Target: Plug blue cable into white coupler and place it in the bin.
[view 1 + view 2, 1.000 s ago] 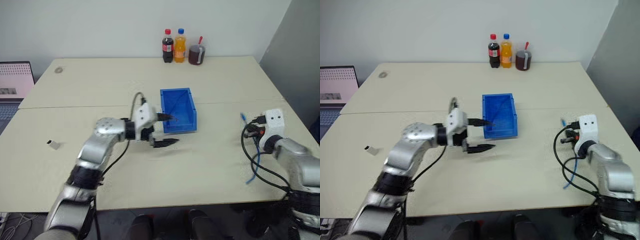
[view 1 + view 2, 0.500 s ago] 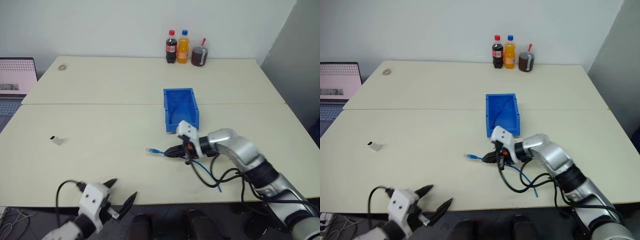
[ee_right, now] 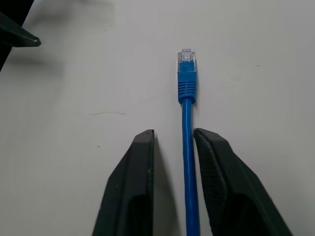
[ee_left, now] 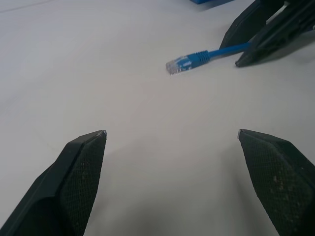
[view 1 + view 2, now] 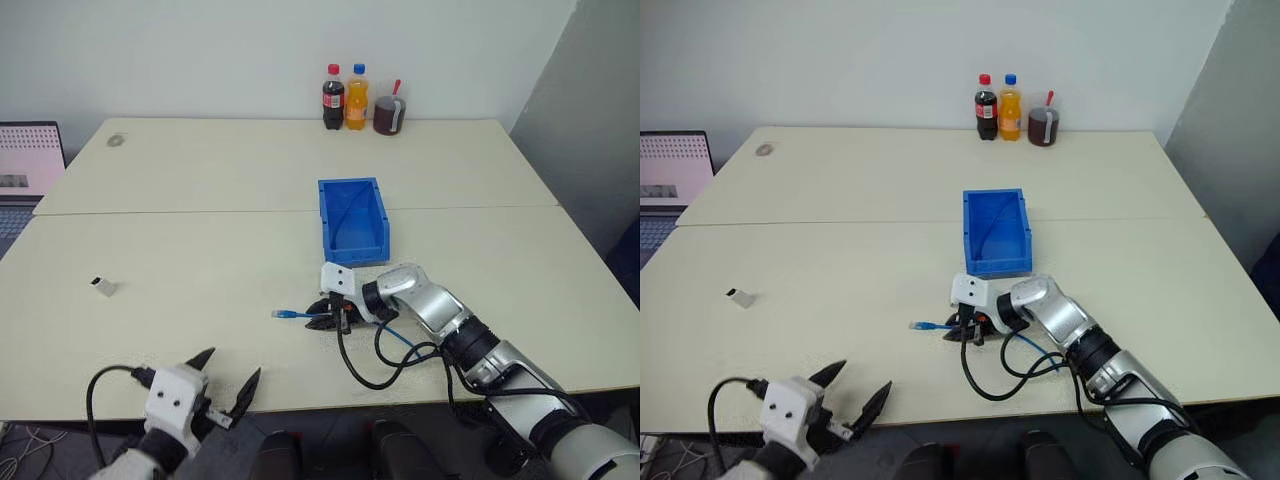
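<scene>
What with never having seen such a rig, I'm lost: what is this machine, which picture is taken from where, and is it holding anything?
It is a humanoid robot with two arms, each ending in a two-fingered black pincer. The two wide pictures come from cameras in its head, looking down over a table. The two close-ups come from cameras on its wrists, looking along the fingers.

On the table lie a blue cable, an open blue bin and, far to the left, a small white coupler. Two bottles and a cup stand at the back.

The right pincer sits loosely around the cable, fingers slightly apart, not squeezing. The left pincer is wide open and holds nothing.
</scene>
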You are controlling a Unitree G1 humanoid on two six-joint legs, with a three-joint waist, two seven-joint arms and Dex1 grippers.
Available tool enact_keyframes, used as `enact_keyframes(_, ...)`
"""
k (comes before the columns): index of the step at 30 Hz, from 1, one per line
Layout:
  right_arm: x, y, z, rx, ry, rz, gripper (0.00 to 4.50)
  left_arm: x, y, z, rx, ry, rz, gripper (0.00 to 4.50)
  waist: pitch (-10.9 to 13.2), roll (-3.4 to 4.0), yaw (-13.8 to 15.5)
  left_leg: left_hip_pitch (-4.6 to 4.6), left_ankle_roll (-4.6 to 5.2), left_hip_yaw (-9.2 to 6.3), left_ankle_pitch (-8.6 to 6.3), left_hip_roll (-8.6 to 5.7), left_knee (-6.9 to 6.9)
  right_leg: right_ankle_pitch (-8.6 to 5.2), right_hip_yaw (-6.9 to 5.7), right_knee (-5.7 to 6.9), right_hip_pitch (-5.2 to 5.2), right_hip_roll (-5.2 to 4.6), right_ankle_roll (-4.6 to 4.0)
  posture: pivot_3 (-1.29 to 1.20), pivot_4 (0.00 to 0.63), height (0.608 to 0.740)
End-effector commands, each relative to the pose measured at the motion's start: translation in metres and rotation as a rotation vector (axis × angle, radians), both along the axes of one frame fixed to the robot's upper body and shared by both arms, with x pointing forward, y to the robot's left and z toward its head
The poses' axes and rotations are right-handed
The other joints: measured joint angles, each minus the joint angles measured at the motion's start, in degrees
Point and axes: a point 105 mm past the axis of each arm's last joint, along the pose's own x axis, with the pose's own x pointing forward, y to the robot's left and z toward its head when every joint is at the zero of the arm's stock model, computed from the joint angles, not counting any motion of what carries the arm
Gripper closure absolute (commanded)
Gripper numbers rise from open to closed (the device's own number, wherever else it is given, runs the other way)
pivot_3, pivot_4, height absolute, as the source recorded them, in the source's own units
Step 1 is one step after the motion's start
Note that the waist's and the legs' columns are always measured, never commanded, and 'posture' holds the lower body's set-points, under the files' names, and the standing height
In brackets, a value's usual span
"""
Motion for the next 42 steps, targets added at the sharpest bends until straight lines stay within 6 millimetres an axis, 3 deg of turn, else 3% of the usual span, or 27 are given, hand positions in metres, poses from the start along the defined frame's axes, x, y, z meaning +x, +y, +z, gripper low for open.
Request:
enact_keyframes(1,0.004,-0.037,0.009,0.025,0.024,-0.172,2.08,0.028,0.002,0.016,0.047,-0.026,-0.147,0.00,0.1,0.12,1.3,-0.05,0.00,-0.08,0.01,-0.08,0.03,-0.04,-0.02,0.03,0.01,-0.06,-0.01,0.00,0.150,0.740)
enact_keyframes(4,-0.006,-0.065,0.022,0.093,-0.013,-0.330,1.37,0.057,0.001,0.012,0.098,0.030,-0.348,0.00,0.0,0.10,2.9,-0.13,-0.02,-0.01,0.00,-0.13,0.04,-0.06,-0.10,-0.07,-0.02,-0.09,0.08,0.00,0.150,0.740)
enact_keyframes(10,-0.036,-0.093,0.052,0.223,-0.018,-0.488,0.03,0.101,-0.011,0.016,0.178,0.107,-0.679,0.00,0.0,0.03,2.5,-0.96,-0.09,0.01,-0.03,-0.10,0.11,0.22,-0.11,-0.08,-0.44,-0.01,0.57,0.00,0.150,0.740)
enact_keyframes(14,-0.053,-0.104,0.057,0.218,0.000,-0.509,0.03,0.120,-0.020,0.000,0.302,0.199,-0.888,0.00,0.0,0.06,2.4,-0.91,-0.08,-0.09,-0.04,-0.06,0.06,0.19,-0.19,-0.05,-0.39,0.09,0.53,0.00,0.150,0.740)
enact_keyframes(18,-0.045,-0.118,0.050,0.167,-0.030,-0.619,0.03,0.130,-0.023,-0.015,0.415,0.254,-1.044,0.00,0.0,0.07,2.7,-0.86,-0.07,-0.09,-0.03,-0.10,0.12,0.20,-0.19,-0.07,-0.30,0.09,0.55,0.00,0.150,0.740)
enact_keyframes(24,-0.034,-0.137,0.054,0.163,-0.068,-0.773,0.03,0.129,-0.013,-0.021,0.457,0.303,-1.148,0.00,-0.2,0.14,2.4,-0.81,-0.04,-0.02,-0.01,-0.10,0.18,0.27,-0.08,-0.06,-0.25,0.08,0.66,0.00,0.150,0.740)
enact_keyframes(25,-0.034,-0.139,0.054,0.159,-0.073,-0.784,0.00,0.127,-0.011,-0.023,0.463,0.315,-1.158,0.37,-0.2,0.17,2.2,-0.81,-0.04,-0.04,-0.01,-0.09,0.17,0.26,-0.09,-0.05,-0.25,0.10,0.66,0.00,0.150,0.740)
enact_keyframes(37,-0.034,-0.142,0.056,0.169,-0.064,-0.787,0.00,0.111,0.019,-0.034,0.485,0.437,-1.158,2.96,-0.7,0.70,0.5,-0.40,0.03,-0.06,0.03,-0.07,0.11,0.21,-0.01,0.31,-0.10,0.18,0.57,0.00,0.150,0.740)
enact_keyframes(42,-0.025,-0.148,0.056,0.154,-0.072,-0.783,0.00,0.108,0.030,-0.042,0.508,0.483,-1.129,3.98,-0.9,0.74,0.0,0.59,0.05,-0.12,0.03,-0.05,-0.04,-0.11,-0.01,0.32,0.79,0.16,0.03,0.00,0.150,0.740)
